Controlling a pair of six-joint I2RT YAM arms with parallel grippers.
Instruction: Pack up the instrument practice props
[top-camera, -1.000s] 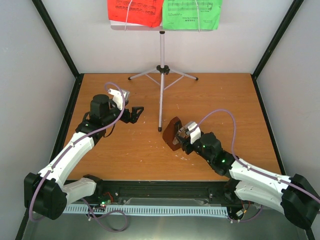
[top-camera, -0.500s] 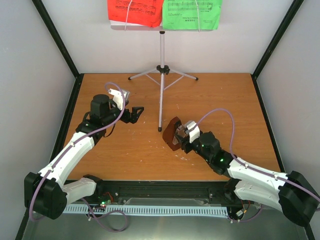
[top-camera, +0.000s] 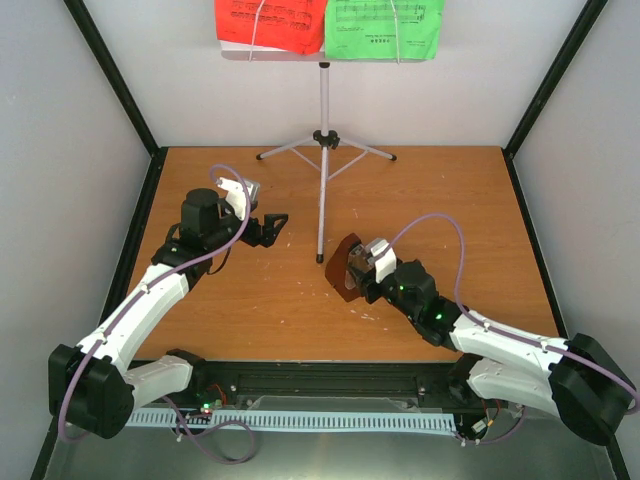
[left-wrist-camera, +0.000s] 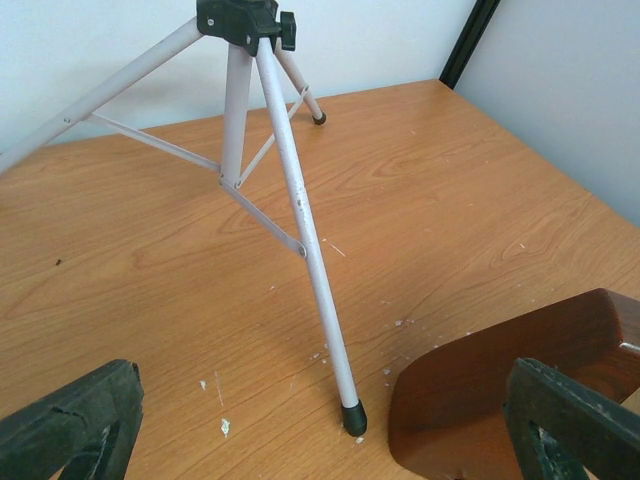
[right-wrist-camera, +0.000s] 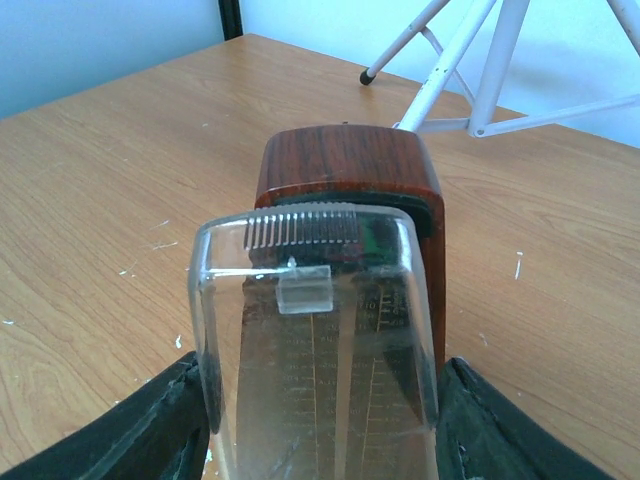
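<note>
On the table (top-camera: 470, 200), mid-right — the metronome (top-camera: 345, 268) sits in my right claw (top-camera: 366, 270).
I see that claw clamped on its clear cover (right-wrist-camera: 315, 330); my left claw (top-camera: 272, 228) stands apart near the tripod stand (top-camera: 322, 190).

— Where's the small dark-brown wooden pyramid metronome (top-camera: 346, 268)?
— Standing upright, its clear plastic cover (right-wrist-camera: 315, 340) on, base just beside the near foot of the silver tripod stand (top-camera: 323, 120).
— The sheets?
— Side by side on the upright stand's tray (top-camera: 300, 56): the red paper music sheet (top-camera: 270, 22) left, the green music sheet (top-camera: 385, 25) right.
</note>
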